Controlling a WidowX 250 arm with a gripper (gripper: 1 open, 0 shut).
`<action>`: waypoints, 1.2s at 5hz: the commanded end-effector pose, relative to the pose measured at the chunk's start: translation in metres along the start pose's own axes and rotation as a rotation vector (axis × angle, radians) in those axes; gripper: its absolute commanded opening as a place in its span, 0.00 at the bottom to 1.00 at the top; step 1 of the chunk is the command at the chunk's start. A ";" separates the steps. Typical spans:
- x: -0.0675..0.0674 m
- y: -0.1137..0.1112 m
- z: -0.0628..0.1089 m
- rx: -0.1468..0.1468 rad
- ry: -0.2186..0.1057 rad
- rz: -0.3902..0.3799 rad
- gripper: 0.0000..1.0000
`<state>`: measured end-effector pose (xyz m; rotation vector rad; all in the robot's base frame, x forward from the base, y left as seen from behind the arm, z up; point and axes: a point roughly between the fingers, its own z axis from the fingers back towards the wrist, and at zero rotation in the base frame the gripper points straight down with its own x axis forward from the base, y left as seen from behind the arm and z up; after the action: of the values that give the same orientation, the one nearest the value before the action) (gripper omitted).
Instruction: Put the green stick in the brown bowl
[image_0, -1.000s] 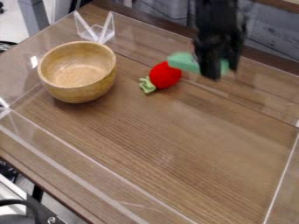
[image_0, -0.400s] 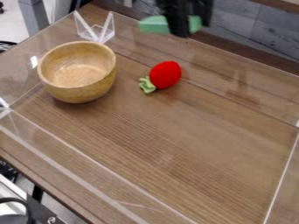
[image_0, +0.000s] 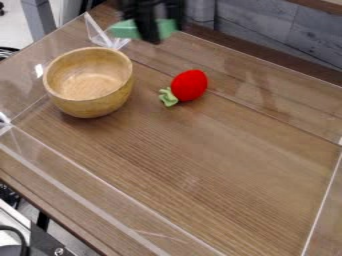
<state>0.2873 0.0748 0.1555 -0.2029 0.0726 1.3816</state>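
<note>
The brown bowl (image_0: 88, 81) sits at the left of the wooden table, its pale inside bare. My gripper (image_0: 151, 32) hangs in the air above and to the right of the bowl, near the table's far edge. It is shut on the green stick (image_0: 124, 29), whose mint-green end pokes out to the left of the dark fingers. The image is blurred around the gripper, so the fingertips are hard to make out.
A red strawberry-like toy with green leaves (image_0: 186, 86) lies right of the bowl. A clear plastic wall (image_0: 40, 45) rims the table, with a raised clear corner (image_0: 107, 32) behind the bowl. The table's front edge (image_0: 80, 215) runs along the lower left.
The gripper has lifted the green stick from beside the red toy and carried it up and leftward, toward the space above the bowl. The bowl and toy have stayed put.
</note>
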 end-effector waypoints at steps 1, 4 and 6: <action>0.014 0.020 0.008 -0.064 -0.054 0.029 0.00; 0.069 0.039 0.010 -0.085 -0.099 0.110 0.00; 0.093 0.047 0.016 -0.104 -0.123 0.234 0.00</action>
<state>0.2564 0.1686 0.1379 -0.1989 -0.0263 1.6249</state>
